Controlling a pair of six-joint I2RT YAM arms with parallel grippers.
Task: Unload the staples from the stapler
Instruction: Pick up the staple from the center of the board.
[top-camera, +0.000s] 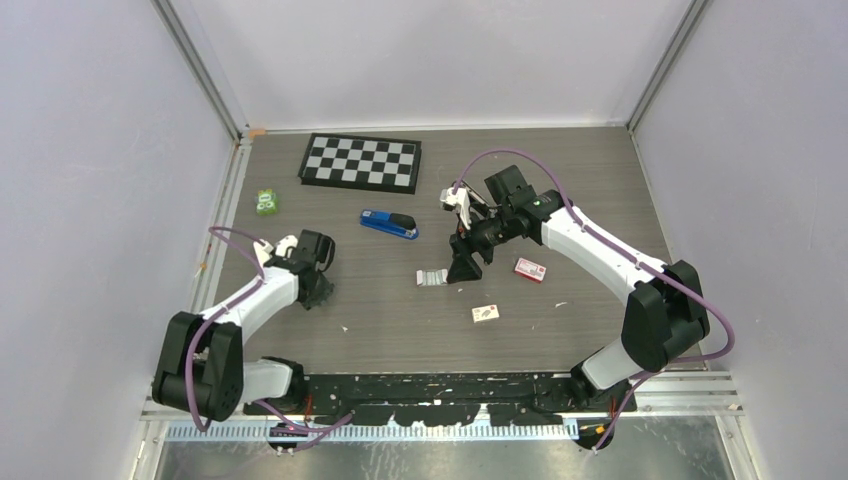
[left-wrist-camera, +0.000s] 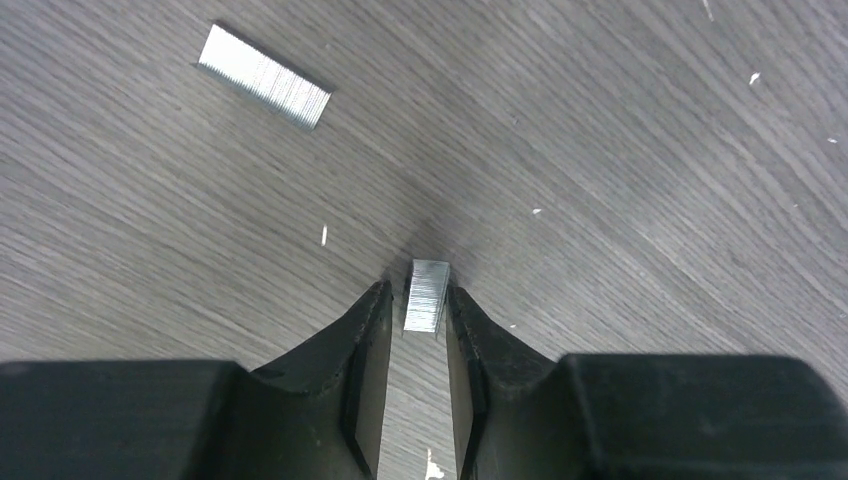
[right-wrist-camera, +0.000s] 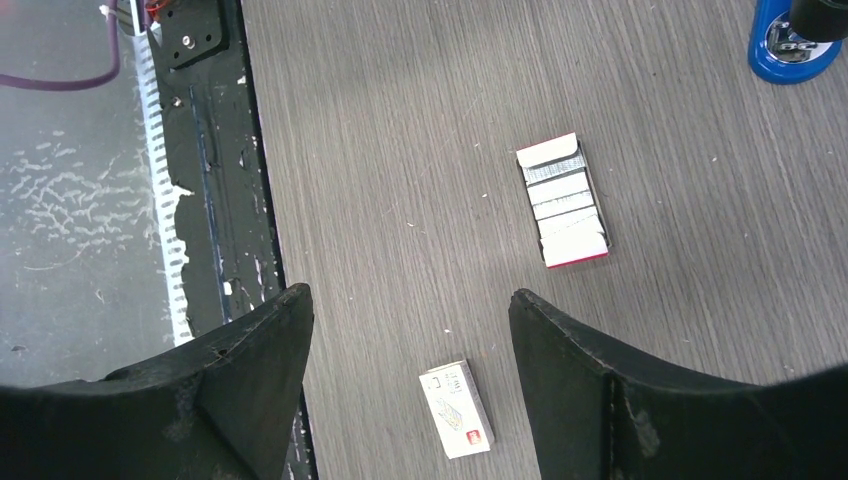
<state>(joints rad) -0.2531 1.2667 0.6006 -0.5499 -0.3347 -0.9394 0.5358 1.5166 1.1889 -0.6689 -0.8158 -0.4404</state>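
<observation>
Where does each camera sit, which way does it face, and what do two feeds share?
Top external: fixed above and behind the bases, looking down over the table; both arms show whole, left gripper and right gripper.
Left wrist: close above the tabletop, facing down; its fingers flank a short staple strip.
Right wrist: higher, facing down by the table's near edge; its fingers stand wide apart.
Shared: top and right wrist both show the blue stapler, open staple box and small closed box.

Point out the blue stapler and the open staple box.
blue stapler (top-camera: 389, 224), top external view, middle of its body.
open staple box (right-wrist-camera: 548, 151), right wrist view, white flap.
</observation>
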